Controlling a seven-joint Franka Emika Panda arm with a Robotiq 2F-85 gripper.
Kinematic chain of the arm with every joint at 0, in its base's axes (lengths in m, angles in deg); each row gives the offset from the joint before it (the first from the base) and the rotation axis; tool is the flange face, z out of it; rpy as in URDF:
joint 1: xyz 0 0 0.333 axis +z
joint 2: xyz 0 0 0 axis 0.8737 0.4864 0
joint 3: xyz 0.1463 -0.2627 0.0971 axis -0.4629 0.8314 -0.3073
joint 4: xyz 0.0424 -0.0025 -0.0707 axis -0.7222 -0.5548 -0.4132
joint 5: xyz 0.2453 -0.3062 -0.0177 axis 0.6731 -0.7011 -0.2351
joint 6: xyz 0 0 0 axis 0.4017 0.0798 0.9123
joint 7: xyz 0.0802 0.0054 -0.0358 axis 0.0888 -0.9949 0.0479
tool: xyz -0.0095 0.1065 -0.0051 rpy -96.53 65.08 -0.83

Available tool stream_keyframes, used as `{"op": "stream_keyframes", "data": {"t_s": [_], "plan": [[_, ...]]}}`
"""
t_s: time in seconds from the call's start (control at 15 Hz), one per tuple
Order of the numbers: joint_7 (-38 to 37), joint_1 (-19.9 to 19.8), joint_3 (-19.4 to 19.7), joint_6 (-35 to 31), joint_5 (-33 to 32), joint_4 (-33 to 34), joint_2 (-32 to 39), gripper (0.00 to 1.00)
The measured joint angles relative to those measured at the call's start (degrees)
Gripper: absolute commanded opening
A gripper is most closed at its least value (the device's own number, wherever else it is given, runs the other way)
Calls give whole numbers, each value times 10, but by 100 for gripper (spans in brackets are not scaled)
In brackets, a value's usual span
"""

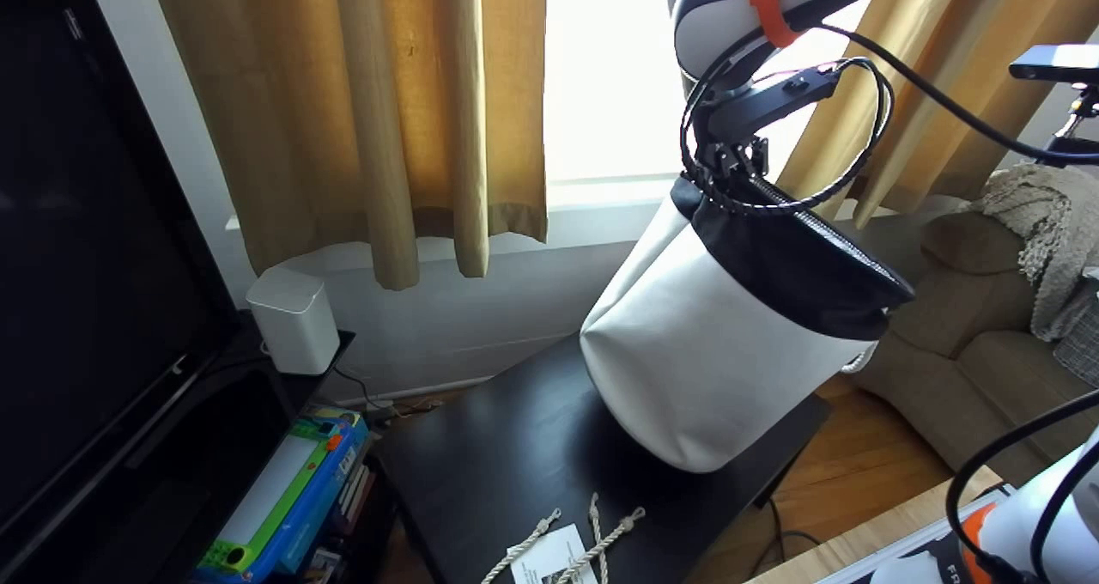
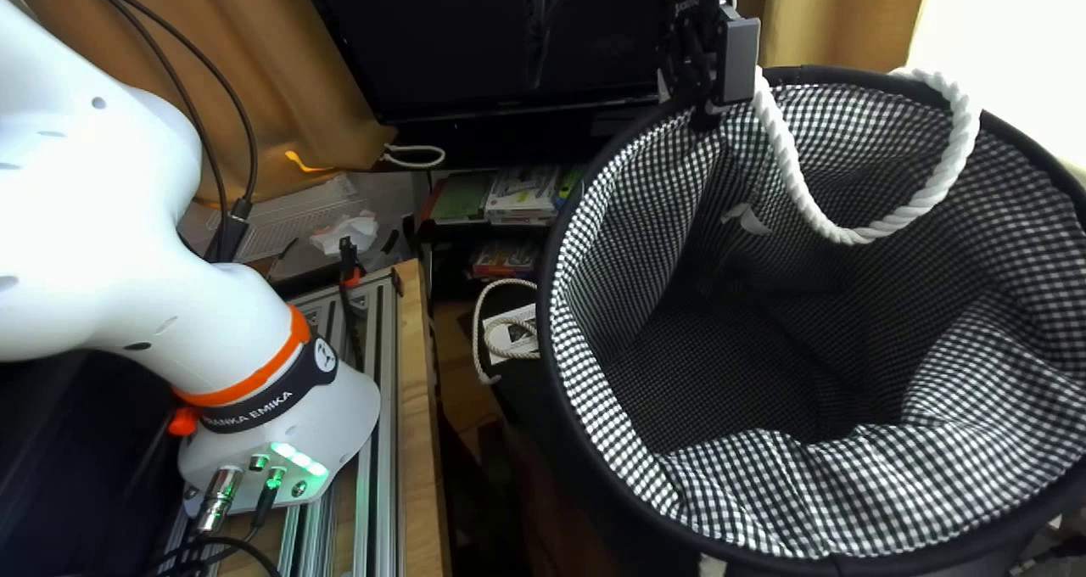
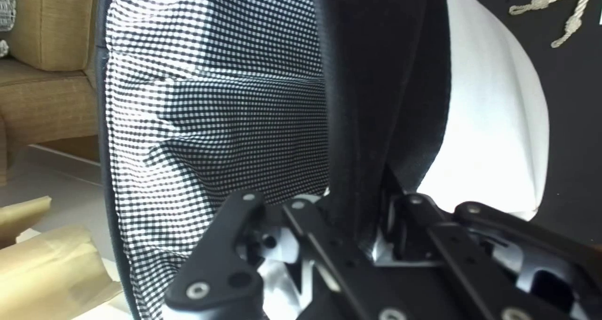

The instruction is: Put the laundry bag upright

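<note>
Pinching the rim band [image 3: 381, 66] in the gripper [image 3: 357, 197], I am holding the laundry bag [image 1: 713, 352] aslant over the desk [image 1: 489, 429], its mouth [image 2: 789, 348] leaning toward the corner nearest the sofa [image 1: 970, 335]; base contact is not showing clearly. I should be easing the rim back from that corner, seating the base flat within every edge before releasing.

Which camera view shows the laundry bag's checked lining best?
An exterior view, looking inside, shows the lining widely and deep. The wrist view shows part; an exterior view of the outside, only a thin strip.
</note>
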Motion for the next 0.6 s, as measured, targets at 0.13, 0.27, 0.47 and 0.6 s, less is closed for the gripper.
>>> {"op": "stream_keyframes", "data": {"t_s": [0.13,0.27,0.47,0.6], "plan": [[-3,5,-4,0,-2,-4,11,33],[-9,11,-5,0,-2,-5,24,47],[-14,20,-7,0,-2,-4,31,70],[-14,23,-7,0,-1,-3,34,85]]}}
